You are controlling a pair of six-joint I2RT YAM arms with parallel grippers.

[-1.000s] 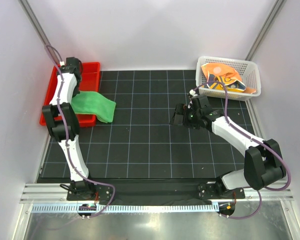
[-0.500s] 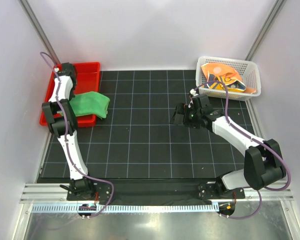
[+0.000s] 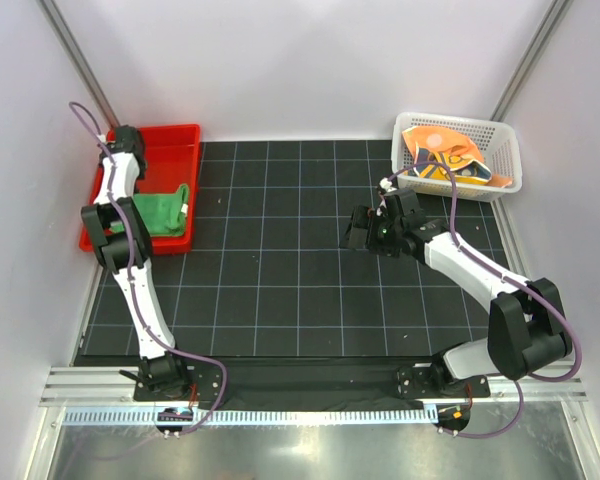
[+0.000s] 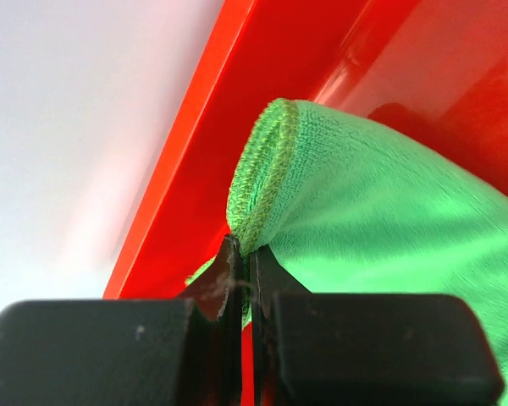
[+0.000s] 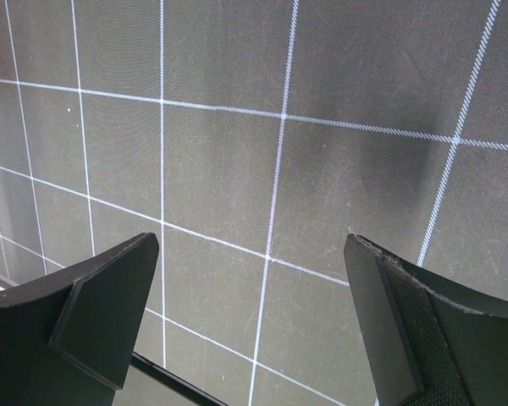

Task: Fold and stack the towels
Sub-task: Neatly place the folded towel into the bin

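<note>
The green towel (image 3: 163, 211) lies folded in the red tray (image 3: 180, 138) at the back left. My left gripper (image 3: 122, 140) is over the tray's left side; in the left wrist view it (image 4: 247, 254) is shut on the hemmed edge of the green towel (image 4: 389, 211). The two orange towels (image 3: 442, 155) lie crumpled in the white mesh basket (image 3: 510, 165) at the back right; their prints are hard to tell apart. My right gripper (image 3: 358, 228) is open and empty over the black grid mat (image 5: 271, 144).
The left white wall stands close beside the tray's rim (image 4: 195, 144). The black grid mat (image 3: 300, 280) covers the table between tray and basket. A metal rail runs along the near edge.
My left gripper has drawn the green towel from the mat leftward into the red tray and moved toward the tray's left rim. The right arm has stayed in place.
</note>
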